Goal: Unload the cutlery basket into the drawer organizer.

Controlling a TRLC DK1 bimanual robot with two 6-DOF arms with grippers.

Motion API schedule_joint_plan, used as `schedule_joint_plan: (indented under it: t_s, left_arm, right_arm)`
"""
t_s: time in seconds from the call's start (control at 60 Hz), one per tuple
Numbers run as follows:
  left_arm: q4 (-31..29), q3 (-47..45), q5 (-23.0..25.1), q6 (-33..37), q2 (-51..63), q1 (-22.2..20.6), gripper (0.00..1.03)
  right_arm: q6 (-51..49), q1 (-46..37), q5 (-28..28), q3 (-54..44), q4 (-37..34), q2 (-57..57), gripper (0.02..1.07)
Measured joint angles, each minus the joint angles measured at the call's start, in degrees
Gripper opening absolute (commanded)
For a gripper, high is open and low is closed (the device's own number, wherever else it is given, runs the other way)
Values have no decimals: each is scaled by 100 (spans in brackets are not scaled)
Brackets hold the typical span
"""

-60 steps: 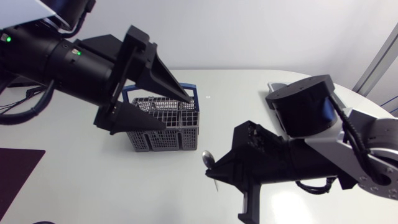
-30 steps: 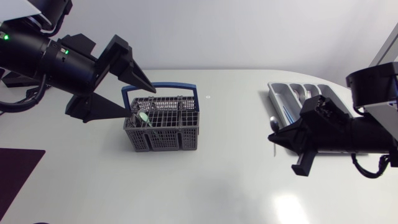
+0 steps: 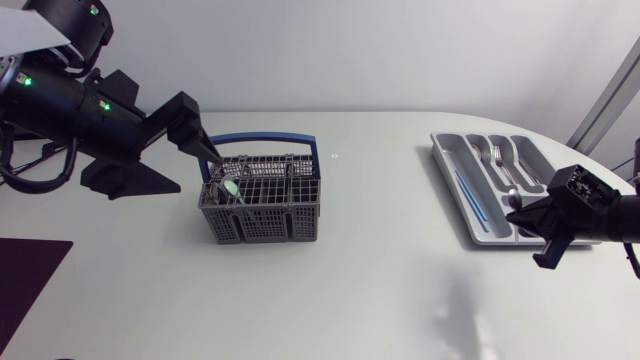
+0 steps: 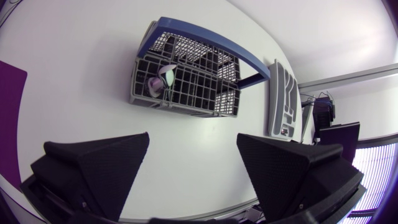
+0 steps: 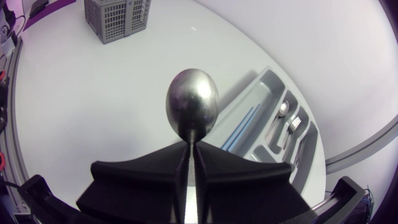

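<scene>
The right jaws pinch a metal spoon [image 5: 191, 102] by its handle, its bowl sticking out ahead of them, at the right edge just beside the drawer organizer [image 3: 450, 180]. The left jaws stand spread at upper left, next to the cutlery basket [image 3: 262, 222] on the counter [image 3: 380, 290].

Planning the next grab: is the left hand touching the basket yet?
Apart. The left wrist view shows bare table between the open left hand and the basket ahead of it.
</scene>
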Motion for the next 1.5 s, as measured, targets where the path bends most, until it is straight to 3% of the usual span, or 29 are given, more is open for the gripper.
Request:
schedule_joint_plan:
  t_s: [0.317,0.917,1.0,1.067,1.083,1.1,1.15,1.317,1.5]
  left_arm:
    - [2,-94,-365,77,7,31,99]
    - [-4,-323,-807,74,-103,31,99]
    - [-20,-363,-922,68,-125,31,99]
    - [-39,-380,-964,55,-138,28,99]
    - [-42,-380,-986,52,-138,28,99]
    - [-46,-380,-994,52,-142,26,99]
    - [-76,-380,-1084,50,-146,7,99]
    - [-127,-380,-1272,-66,-164,-116,99]
    - [-129,-380,-1744,-334,-203,-470,97]
  right_arm:
    - [-1023,-671,227,551,734,1102,7]
    - [-2212,-1178,1375,970,2347,2841,8]
    - [-2323,-1226,1429,949,2708,2918,26]
    - [-2385,-1257,1451,835,3141,2920,52]
    - [-2402,-1257,1478,804,3213,2920,53]
    - [-2404,-1257,1495,780,3289,2920,64]
    - [-2426,-1257,1574,697,3399,2920,72]
    - [-2441,-1257,1685,498,3589,2918,83]
    - [-2439,-1257,1727,354,3663,2723,83]
